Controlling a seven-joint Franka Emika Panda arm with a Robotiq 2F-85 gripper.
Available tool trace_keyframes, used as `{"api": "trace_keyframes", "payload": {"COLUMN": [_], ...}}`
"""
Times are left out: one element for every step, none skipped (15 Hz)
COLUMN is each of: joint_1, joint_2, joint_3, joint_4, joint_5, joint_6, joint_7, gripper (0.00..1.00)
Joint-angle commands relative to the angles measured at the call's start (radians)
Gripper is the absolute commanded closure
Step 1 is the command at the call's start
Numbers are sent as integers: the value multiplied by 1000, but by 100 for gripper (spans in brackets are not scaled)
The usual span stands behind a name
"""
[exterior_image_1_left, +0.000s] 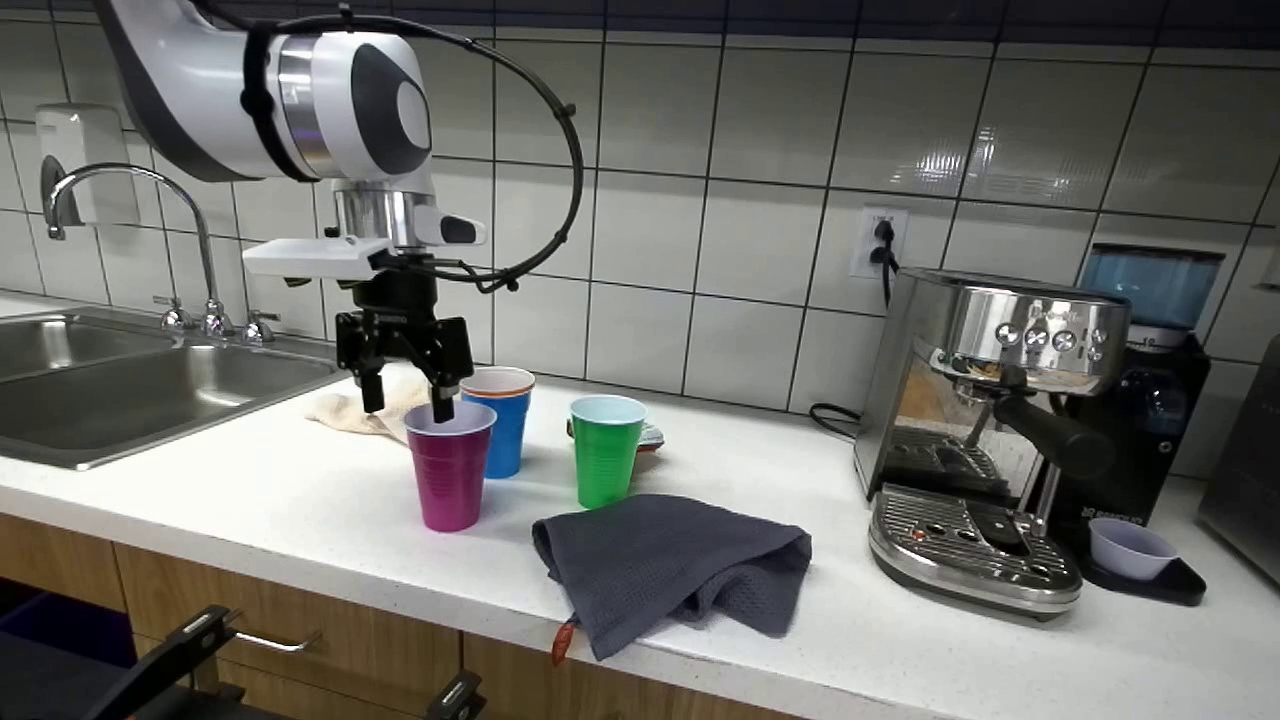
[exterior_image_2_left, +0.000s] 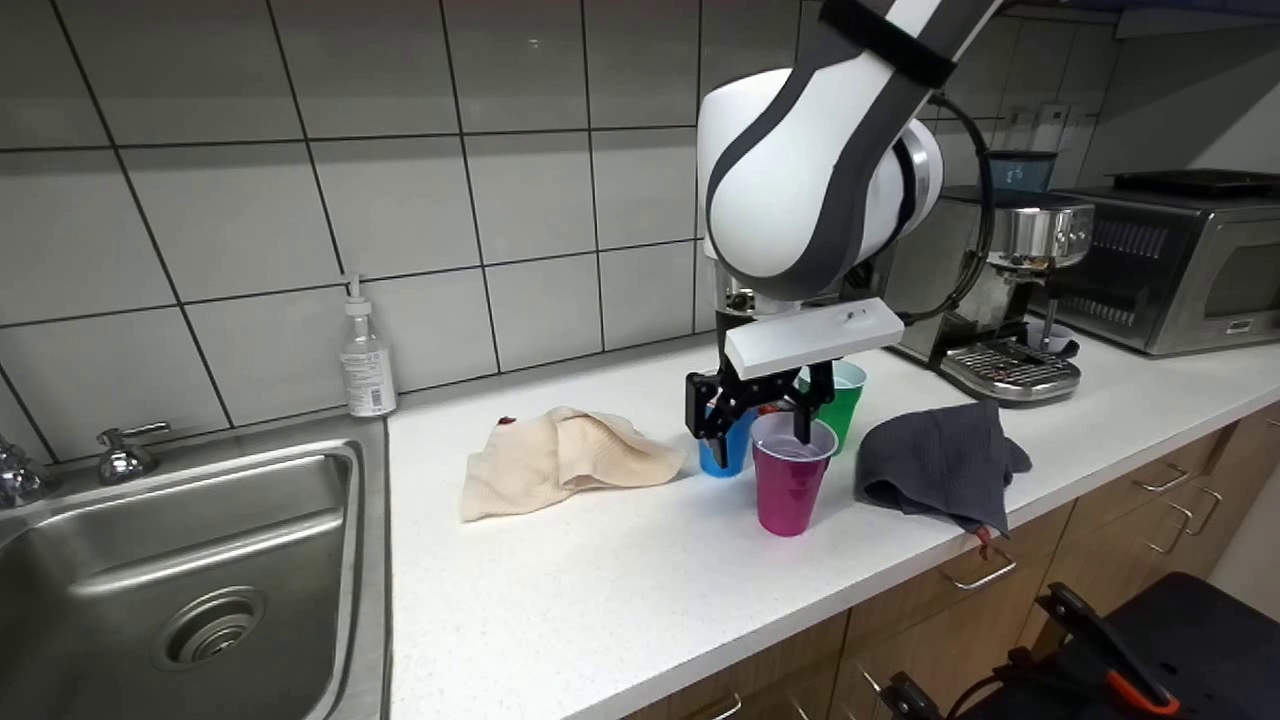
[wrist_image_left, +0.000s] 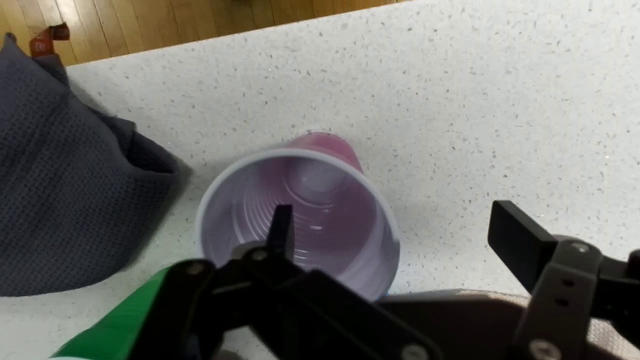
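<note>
Hovering, jaws wide, nothing held: black two-finger gripper (exterior_image_1_left: 407, 404), one finger (wrist_image_left: 283, 227) over or inside upright magenta plastic cup (exterior_image_1_left: 452, 485), which stands, not yet gripped, on speckled white counter (wrist_image_left: 475, 100); blue plastic cup (exterior_image_1_left: 510, 430), green plastic cup (exterior_image_1_left: 606, 455) near.

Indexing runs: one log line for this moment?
black two-finger gripper: open, empty | magenta tapered plastic cup: upright, one finger at mouth, other outside | green plastic cup: upright

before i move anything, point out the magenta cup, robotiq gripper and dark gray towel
Magenta cup (exterior_image_2_left: 788, 490), in an exterior view: its outer wall.
Robotiq gripper (exterior_image_1_left: 408, 404), in an exterior view: midway between its fingertips.
Dark gray towel (exterior_image_1_left: 672, 562), in an exterior view: middle of the cloth.
</note>
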Motion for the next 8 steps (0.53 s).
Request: {"api": "trace_keyframes", "payload": {"joint_1": [16, 16, 17, 18, 18, 18, 19, 19], "joint_2": [9, 9, 10, 12, 13, 14, 15, 15], "joint_3": [-18, -20, -21, -22, -24, -25, -26, -28], "joint_4": [-10, -12, -13, -13, -13, -12, -12, -12], "joint_5": [-44, -47, -51, -54, -56, -59, -61, -64], "joint_6": [18, 20, 21, 22, 22, 22, 22, 22], "joint_7": [44, 44, 46, 47, 48, 49, 51, 53], "gripper": [0, 25, 26, 35, 42, 51, 58, 67]}}
